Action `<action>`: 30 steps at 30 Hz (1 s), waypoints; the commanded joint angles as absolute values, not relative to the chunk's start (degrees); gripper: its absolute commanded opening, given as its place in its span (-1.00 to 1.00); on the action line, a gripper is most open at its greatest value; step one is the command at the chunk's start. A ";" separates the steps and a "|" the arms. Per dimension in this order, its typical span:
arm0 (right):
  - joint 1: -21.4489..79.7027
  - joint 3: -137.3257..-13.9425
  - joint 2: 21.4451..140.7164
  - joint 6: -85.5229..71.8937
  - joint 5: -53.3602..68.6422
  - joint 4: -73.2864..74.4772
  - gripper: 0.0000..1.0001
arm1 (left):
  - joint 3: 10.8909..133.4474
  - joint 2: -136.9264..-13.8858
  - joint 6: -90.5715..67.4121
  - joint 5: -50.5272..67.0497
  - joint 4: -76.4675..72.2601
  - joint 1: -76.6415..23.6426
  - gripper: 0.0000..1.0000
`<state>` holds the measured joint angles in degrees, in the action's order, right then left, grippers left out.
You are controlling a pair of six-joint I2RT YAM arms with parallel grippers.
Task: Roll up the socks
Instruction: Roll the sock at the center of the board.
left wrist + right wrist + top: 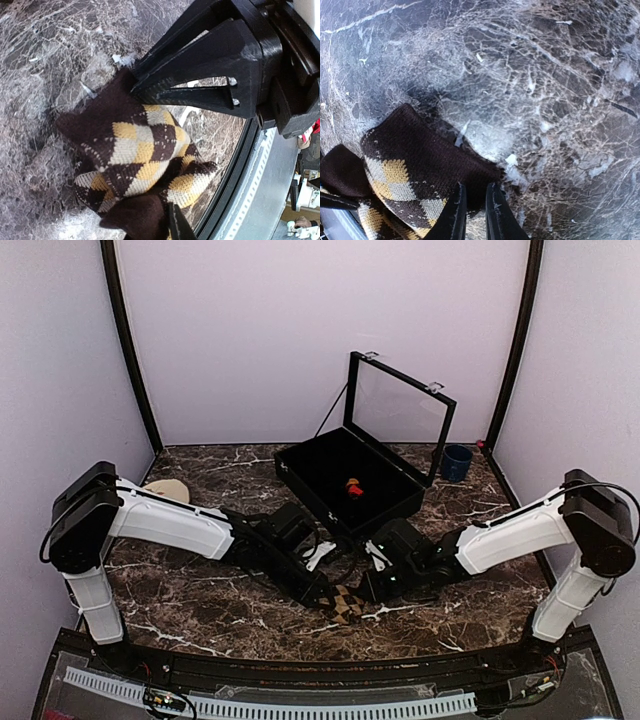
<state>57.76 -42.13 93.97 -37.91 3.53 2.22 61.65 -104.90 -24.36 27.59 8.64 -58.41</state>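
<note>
Soft, limp brown-and-tan argyle fabric sock [415, 160], best pinched at its edges; left end effector [328, 592] and right end effector [476, 200] both clench it.

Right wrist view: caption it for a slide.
The right fingers pinch the argyle sock on the marble table.

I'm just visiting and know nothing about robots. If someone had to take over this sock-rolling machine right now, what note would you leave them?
Right gripper: fingers shut on the edge of the tan sock.
Left gripper: at the same sock; it is nearly shut.
Tan sock: bunched and partly folded on the table, between both arms.
Red-and-orange sock: a small bundle inside the black box, apparently already rolled.
To do: finish rolling the tan sock, then probably put it in the box too.
</note>
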 commanded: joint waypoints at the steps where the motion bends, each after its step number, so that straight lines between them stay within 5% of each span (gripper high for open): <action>1: 58.54 -41.31 97.51 -37.01 2.89 9.52 -0.72 | 62.03 -102.85 -24.44 27.57 9.61 -58.71 -0.67; 8: 58.88 -42.14 97.94 -36.99 2.90 9.55 -0.72 | 62.43 -104.05 -24.39 28.58 9.74 -59.04 -0.43; 15: 59.19 -41.92 97.67 -37.26 2.73 9.73 -0.72 | 64.13 -106.60 -24.47 28.46 11.37 -59.57 -0.43; 22: 59.33 -40.98 96.70 -37.79 2.01 9.99 -0.70 | 65.43 -109.73 -25.67 24.59 15.96 -60.02 -1.00; 30: 59.33 -39.18 94.12 -38.76 -0.51 11.00 -0.50 | 66.67 -110.80 -26.87 21.97 18.40 -60.03 -1.00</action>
<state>58.67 -42.39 93.97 -37.80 1.80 2.83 65.63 -109.58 -26.33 24.86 14.22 -59.77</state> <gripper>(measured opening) 0.218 0.054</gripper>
